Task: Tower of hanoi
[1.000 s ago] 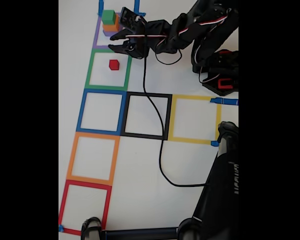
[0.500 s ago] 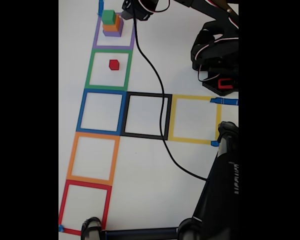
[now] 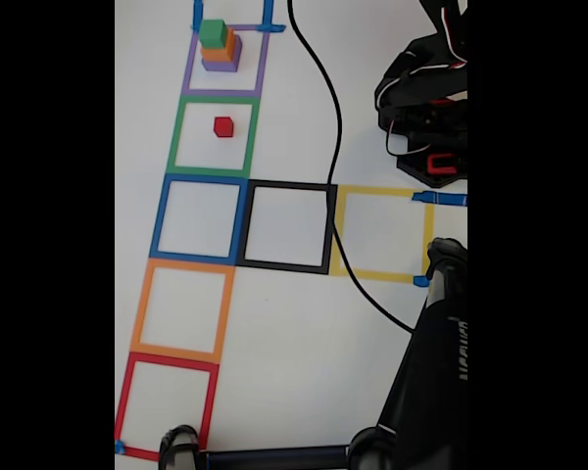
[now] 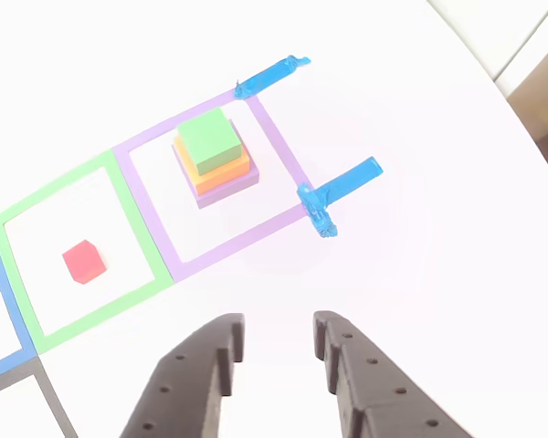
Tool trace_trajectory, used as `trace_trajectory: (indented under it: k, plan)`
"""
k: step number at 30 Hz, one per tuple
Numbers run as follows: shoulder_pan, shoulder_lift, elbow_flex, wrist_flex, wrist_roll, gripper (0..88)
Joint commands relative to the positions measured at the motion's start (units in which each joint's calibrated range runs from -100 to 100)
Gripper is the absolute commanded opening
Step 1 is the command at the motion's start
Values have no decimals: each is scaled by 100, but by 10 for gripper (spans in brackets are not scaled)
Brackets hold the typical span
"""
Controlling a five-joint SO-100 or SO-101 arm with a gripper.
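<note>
Other view first: your gripper (image 4: 277,339) comes up from the bottom edge; its two black fingers (image 4: 221,342) are spread apart and hold nothing; white table (image 4: 420,274) shows in the gap between them. You hang above the bare table, just outside the purple tape square (image 4: 283,146); past the fingertips, inside that square, sits the stack; the purple cube (image 4: 226,187) is at the bottom, the orange cube (image 4: 221,167) lies on it, and the green cube (image 4: 210,135) is on top. The red cube (image 4: 83,261) sits alone inside the green tape square (image 4: 128,196), next door to the left. Two strips of blue tape (image 4: 345,182) stick out from the purple square's far corners.

Fixed view: the stack (image 3: 219,47) is near the top, the red cube (image 3: 223,126) is just below it; a black cable (image 3: 333,147) runs down across the table; your arm's base (image 3: 426,127) stands at the right.
</note>
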Motion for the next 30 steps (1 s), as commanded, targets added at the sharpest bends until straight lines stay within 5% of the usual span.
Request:
trace_trajectory:
  k: [1,10,30]
  plan:
    - [179,-52,493,-480,0,167]
    - [188,-568,3575,-3613,0,277]
    - [-128,1482,6229,-10042,0,346]
